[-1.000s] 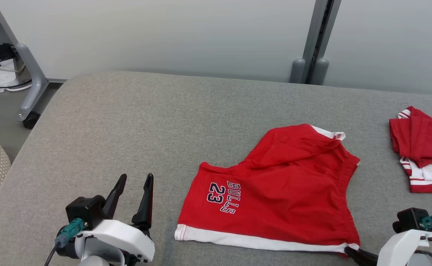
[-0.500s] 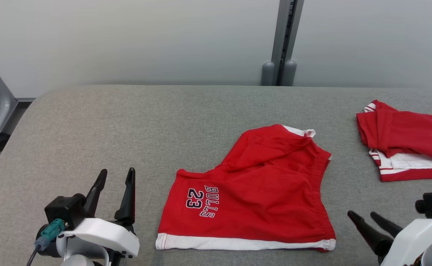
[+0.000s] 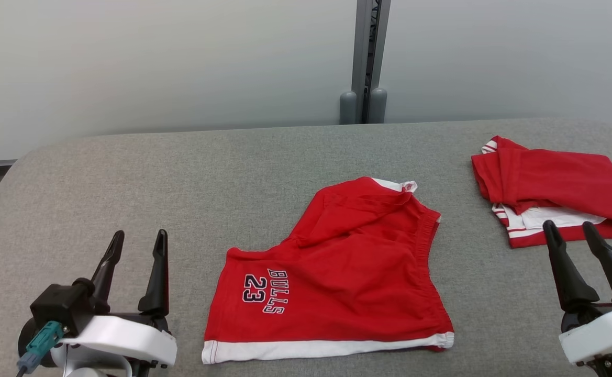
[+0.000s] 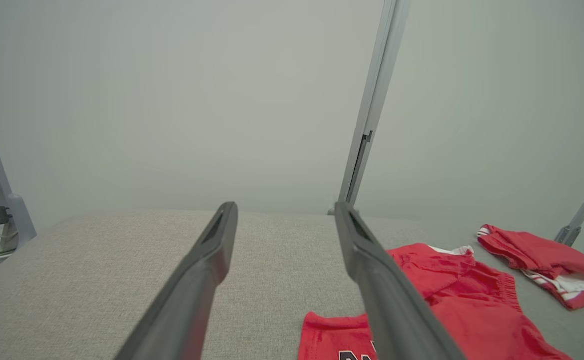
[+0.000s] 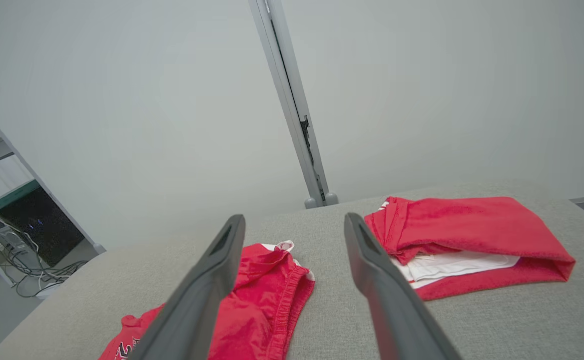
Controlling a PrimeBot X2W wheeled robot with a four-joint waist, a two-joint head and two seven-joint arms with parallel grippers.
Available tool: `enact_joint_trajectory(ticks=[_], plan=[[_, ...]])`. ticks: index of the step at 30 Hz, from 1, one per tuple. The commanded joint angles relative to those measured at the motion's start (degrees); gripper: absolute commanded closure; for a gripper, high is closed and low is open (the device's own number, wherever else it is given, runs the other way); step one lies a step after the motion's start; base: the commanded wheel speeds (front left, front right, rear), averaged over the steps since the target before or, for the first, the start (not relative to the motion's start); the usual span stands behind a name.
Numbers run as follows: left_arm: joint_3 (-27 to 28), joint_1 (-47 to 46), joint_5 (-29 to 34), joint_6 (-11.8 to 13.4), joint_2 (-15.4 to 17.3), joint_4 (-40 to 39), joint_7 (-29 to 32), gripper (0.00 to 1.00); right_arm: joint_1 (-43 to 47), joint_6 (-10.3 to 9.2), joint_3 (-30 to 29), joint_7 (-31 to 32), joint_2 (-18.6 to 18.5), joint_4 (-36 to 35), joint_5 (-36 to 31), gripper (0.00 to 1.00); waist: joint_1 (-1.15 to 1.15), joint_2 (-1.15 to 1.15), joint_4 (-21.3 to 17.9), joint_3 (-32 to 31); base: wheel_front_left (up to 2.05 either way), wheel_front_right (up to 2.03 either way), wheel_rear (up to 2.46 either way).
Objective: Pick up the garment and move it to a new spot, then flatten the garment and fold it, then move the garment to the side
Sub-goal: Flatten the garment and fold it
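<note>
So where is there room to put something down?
Most room: the bare table left of the shorts, beyond the left gripper. A narrower gap lies between shorts and folded pile. Crowded by the pile and right gripper.

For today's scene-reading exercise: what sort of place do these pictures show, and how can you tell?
Probably a robot test lab: a grey padded table against plain wall panels, red shorts laid out on it, tangled cables on the floor.
</note>
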Motion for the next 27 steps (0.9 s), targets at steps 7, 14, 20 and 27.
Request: enact_joint_trajectory(ticks=[7,14,20,27], plan=[[2.1,3.4,-0.2,1.4,-1.1,-0.2,-1.3,0.0,2.0,0.05,1.8,-11.3,-2.2,2.9,-5.6,0.0,0.0,0.0,-0.1,0.0,0.0,0.0,0.0],[3.4,4.3,2.9,-0.5,-3.7,1.3,-1.9,0.0,3.0,0.05,5.7,-18.3,-3.9,9.1,-6.6,0.0,0.0,0.0,0.3,-0.3,0.0,0.0,0.0],[5.0,5.0,7.0,-2.6,-6.2,3.0,-1.9,0.0,3.2,0.04,8.3,-21.6,-4.6,13.2,-6.0,0.0,0.0,0.0,0.7,-0.5,0.0,0.0,0.0],[6.7,4.8,10.1,-4.9,-8.4,5.3,-1.9,0.0,1.7,0.04,9.1,-22.0,-5.5,14.3,-5.7,0.0,0.0,0.0,0.6,-0.5,0.0,0.0,0.0]])
